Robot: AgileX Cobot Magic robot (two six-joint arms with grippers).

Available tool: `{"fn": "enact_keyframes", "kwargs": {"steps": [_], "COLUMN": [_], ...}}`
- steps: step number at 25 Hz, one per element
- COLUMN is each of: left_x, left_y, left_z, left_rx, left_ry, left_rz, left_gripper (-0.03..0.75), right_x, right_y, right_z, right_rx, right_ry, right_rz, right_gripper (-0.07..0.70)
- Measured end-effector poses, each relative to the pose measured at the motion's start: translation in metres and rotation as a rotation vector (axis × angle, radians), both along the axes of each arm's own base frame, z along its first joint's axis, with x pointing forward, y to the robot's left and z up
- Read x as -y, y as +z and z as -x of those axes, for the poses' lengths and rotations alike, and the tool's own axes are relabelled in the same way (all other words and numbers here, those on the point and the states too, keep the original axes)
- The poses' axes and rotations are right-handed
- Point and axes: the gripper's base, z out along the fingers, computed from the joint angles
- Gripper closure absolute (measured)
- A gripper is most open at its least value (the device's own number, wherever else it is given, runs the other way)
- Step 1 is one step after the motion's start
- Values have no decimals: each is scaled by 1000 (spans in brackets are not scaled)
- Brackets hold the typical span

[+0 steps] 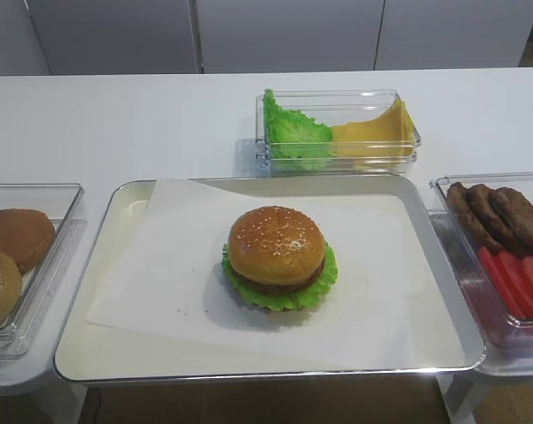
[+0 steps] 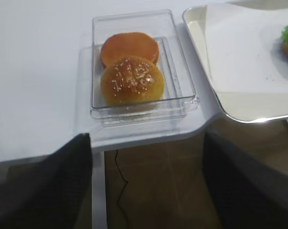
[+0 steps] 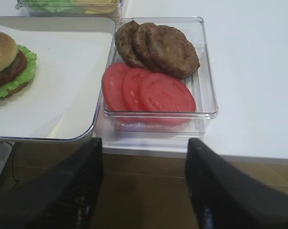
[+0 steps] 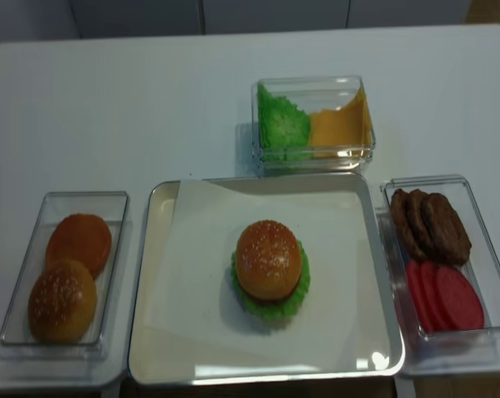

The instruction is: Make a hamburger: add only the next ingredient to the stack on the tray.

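At nine o'clock on the worktop (image 4: 150, 108) sits a clear plastic box (image 4: 9, 274) holding a smooth seedless bun (image 4: 79, 240) and, nearer the front edge, a spare sesame bun top (image 4: 62, 301); the left hand (image 2: 146, 186) hangs off the front edge of the worktop just short of that box, its dark fingers (image 2: 48, 186) spread wide with nothing between them.

In the middle lies the metal tray (image 4: 146, 332) lined with white paper (image 4: 191, 274); on the paper stands the hamburger (image 1: 278, 259), and the next ingredient, the sesame bun top (image 1: 276, 245), already rests on the patty (image 1: 279, 284) with the lettuce frill (image 1: 275, 300) showing all round; it looks level and centred, so the adding step appears done.

At twelve o'clock a box (image 1: 337, 159) holds loose lettuce (image 1: 294, 134) and cheese (image 1: 376, 132); at three o'clock another box (image 4: 490, 240) holds dark patties (image 4: 430, 224) and tomato slices (image 4: 444, 297).

The right hand (image 3: 144, 186) hangs off the worktop edge in front of that box, fingers (image 3: 220, 191) wide apart and empty.

To finish well, both hands should keep clear of the tray and take nothing more; a further nudge risks sliding the bun off the lettuce; if a check is wanted, judge centring from above, where the frill should show evenly round the bun.
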Motion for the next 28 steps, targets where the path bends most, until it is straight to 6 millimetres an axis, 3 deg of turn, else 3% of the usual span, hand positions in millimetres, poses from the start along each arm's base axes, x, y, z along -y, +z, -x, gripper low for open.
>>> {"fn": "enact_keyframes", "kwargs": {"steps": [8,28], "left_x": [4,6], "left_y": [-22,-23], "left_z": [-17,-18], "left_rx": [-31,-24], "left_ry": [-20,-34], "left_rz": [19,32], "left_gripper": [210,224], "right_x": [0,0], "right_y": [0,0], "right_z": [0,0], "right_rx": [0,0], "right_ry": [0,0], "right_rz": [0,0], "right_gripper": [200,200]}}
